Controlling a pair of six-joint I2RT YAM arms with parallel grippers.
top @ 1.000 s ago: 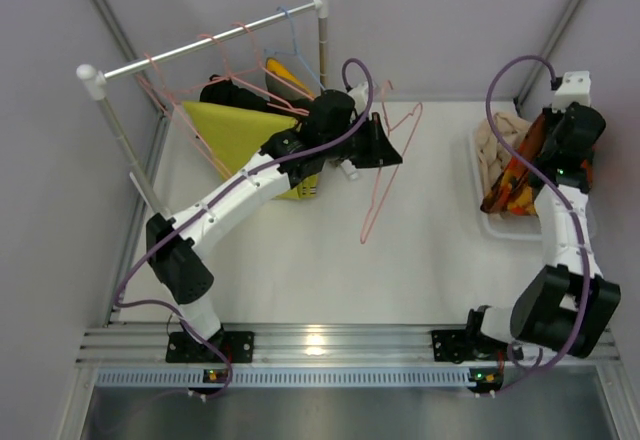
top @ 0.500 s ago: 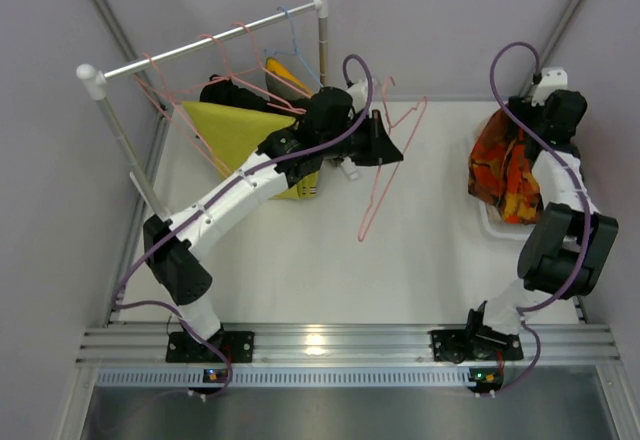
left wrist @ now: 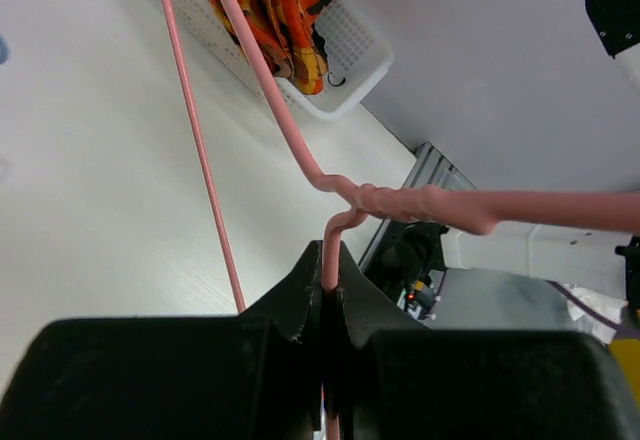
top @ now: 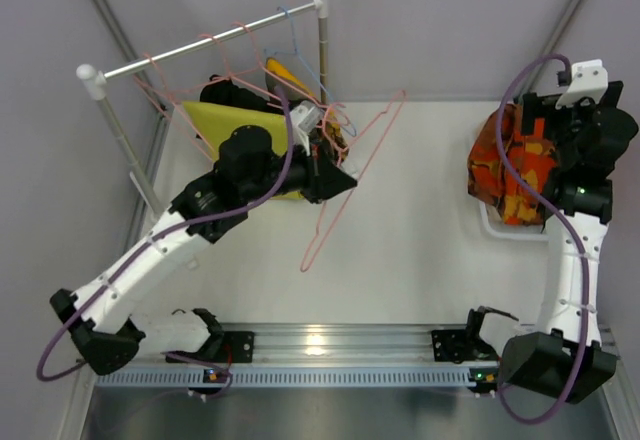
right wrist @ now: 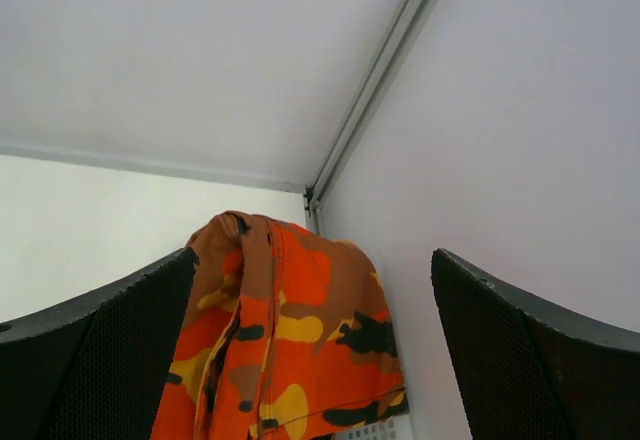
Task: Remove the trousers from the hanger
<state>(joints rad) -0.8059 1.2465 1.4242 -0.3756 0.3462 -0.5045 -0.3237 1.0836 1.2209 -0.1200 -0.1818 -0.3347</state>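
At the right edge of the white counter (top: pixel 420 260): orange-red camouflage cloth trousers (top: pixel 510 175), heaped over white mesh plastic basket (top: pixel 487 222) (evidently the drop-off point). The right gripper (right wrist: pixel 315 330) is spread wide beside them, empty. The left gripper (left wrist: pixel 325 295) clamps the neck of the bare pink wire hanger (left wrist: pixel 400 203), holding it aside.

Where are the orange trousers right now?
Top view: the orange trousers lie heaped over the white basket at the table's right side, beside the open right gripper.

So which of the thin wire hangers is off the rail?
The pink wire hanger pinched near its hook by the left gripper, held out over the white table. The other hangers hang at the metal rail.
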